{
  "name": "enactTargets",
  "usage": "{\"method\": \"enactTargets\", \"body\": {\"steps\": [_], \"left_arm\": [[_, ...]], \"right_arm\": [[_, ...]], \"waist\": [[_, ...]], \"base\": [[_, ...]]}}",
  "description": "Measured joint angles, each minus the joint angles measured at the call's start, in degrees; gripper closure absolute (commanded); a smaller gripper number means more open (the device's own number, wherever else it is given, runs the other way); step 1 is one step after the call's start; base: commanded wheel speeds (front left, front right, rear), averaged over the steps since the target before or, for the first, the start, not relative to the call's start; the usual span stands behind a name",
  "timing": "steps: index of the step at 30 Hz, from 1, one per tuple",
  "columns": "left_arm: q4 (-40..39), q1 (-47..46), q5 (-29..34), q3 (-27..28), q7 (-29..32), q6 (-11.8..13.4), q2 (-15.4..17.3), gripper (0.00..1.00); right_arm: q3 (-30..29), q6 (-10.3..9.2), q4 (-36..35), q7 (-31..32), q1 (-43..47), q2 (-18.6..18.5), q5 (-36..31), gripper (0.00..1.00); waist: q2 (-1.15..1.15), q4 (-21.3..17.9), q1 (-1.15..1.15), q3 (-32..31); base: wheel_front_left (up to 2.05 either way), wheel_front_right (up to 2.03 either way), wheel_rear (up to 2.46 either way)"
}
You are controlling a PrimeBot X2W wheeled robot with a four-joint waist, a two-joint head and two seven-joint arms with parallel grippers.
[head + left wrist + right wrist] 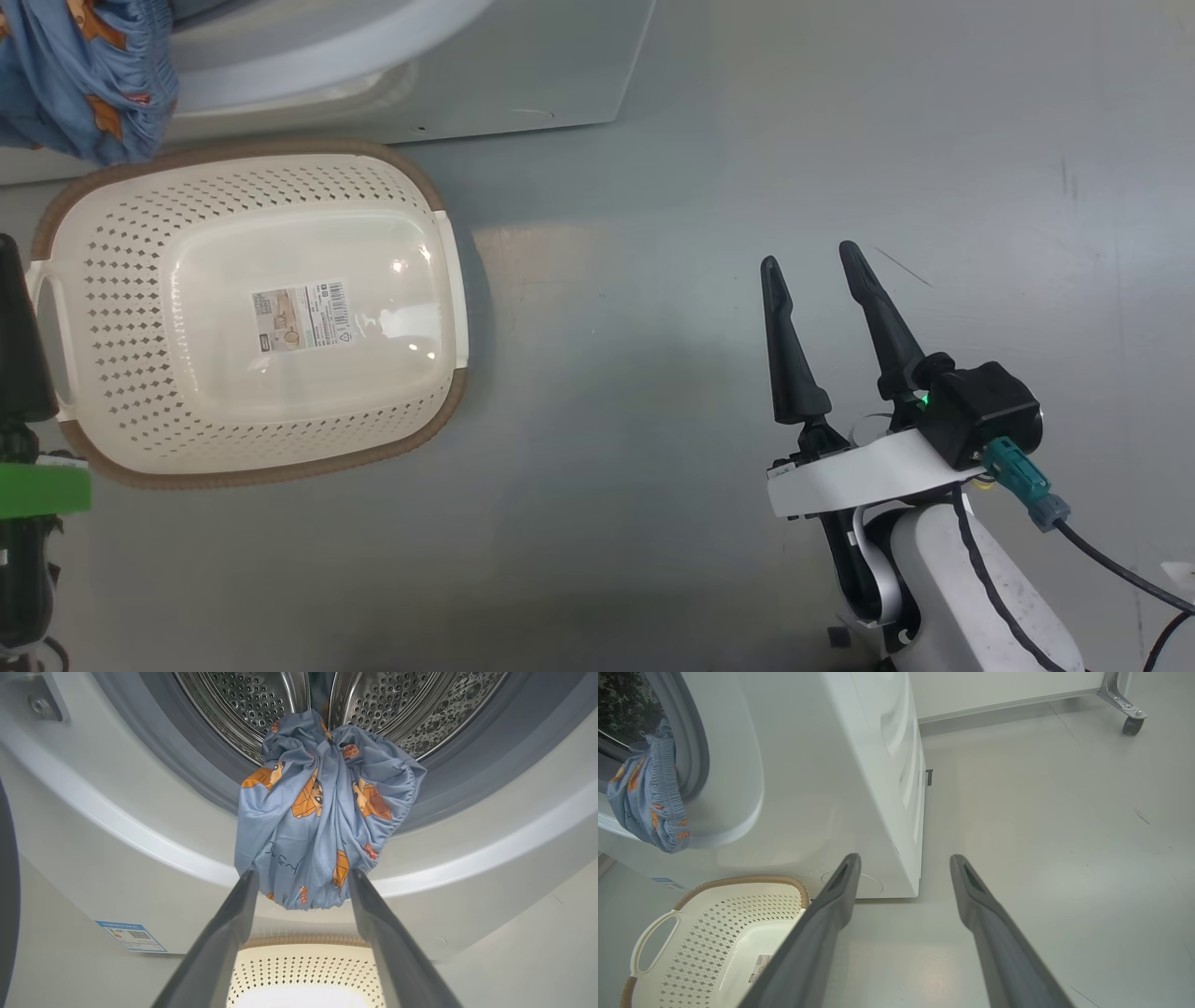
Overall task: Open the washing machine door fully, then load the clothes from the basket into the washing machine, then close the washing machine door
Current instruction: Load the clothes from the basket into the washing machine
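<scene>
The washing machine (485, 84) stands with its mouth uncovered, and the steel drum (373, 700) shows. Light blue clothes (322, 812) with orange figures hang out over the grey gasket and down the front, also seen from the head (84, 75) and the right wrist (649, 802). My left gripper (303, 873) is open just below the cloth's lower hem, holding nothing. The cream basket (121, 280) lies bare on the floor in front of the machine. My right gripper (808, 259) hovers open over bare floor to the right. A dark curved strip (7, 882) may be the door's rim; I cannot tell.
Grey floor (653, 327) stretches to the right of the basket and machine. A metal frame leg with a caster (1132, 723) stands far back near a white wall. A blue sticker (133, 935) sits low on the machine's front. A cable trails from my right wrist.
</scene>
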Motion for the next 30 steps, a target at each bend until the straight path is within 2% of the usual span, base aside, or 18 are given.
{"method": "enactTargets", "body": {"steps": [30], "left_arm": [[0.74,6.77,2.00,0.30,0.00,0.00,-1.13,0.00]], "right_arm": [[0.11,0.00,0.24,0.00,0.02,-0.03,0.00,0.00]], "waist": [[0.00,-0.18,0.00,-0.89]], "base": [[0.00,0.00,0.00]]}}
